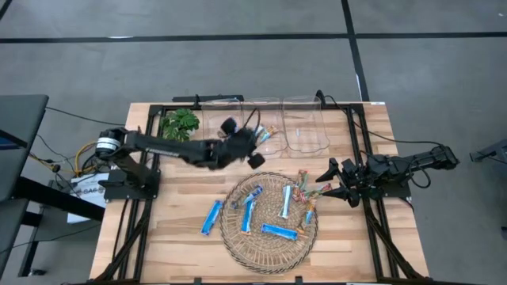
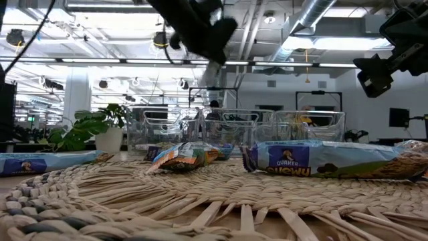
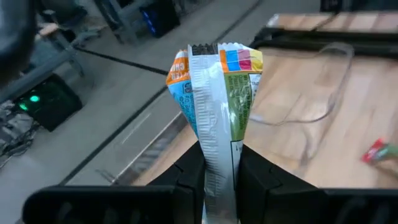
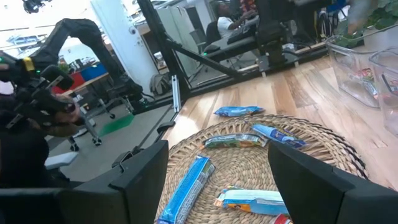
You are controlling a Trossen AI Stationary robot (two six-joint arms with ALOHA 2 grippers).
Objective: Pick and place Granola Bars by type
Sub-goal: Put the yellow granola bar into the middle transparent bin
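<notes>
Far L of desk [image 1: 158, 229]: L arm base by the desk's L edge, arm stretched R over the wood. Green plant [image 1: 181, 123] at back L, near first of three clear bins [image 1: 223, 119] lined up along the back edge; second bin [image 1: 265, 127] and third bin [image 1: 305, 125] next to it.

L pincer [image 1: 257, 142] raised above desk, just in front of the bins, pressed together on a multicoloured bar [image 3: 214, 106]. Wrist view: bar upright between both fingers [image 3: 189, 177], wrapper orange/blue/green w/ white seam, top end free.

One blue bar [image 1: 211, 216] flat on bare wood, just L of woven mat [image 1: 238, 245].

On the mat, L to R: blue bar [image 1: 252, 195] near upper L rim, blue bar [image 1: 248, 217] under it, blue bar [image 1: 286, 201] near centre, blue bar [image 1: 279, 232] lower, nearly crosswise. Multicoloured bars [image 1: 304, 187] clustered at mat's upper R edge, some overlapping; exact count unclear.

Low view: multicoloured bar [image 2: 187, 155] and blue Quaker Chewy bar [image 2: 321, 159] lying on the weave, bins behind.

R pincer [image 1: 333, 180] raised at the mat's R edge, near multicoloured cluster, fingers spread wide, gripping nothing. R wrist view: both fingers [image 4: 146, 177] apart, mat and bars between them.
</notes>
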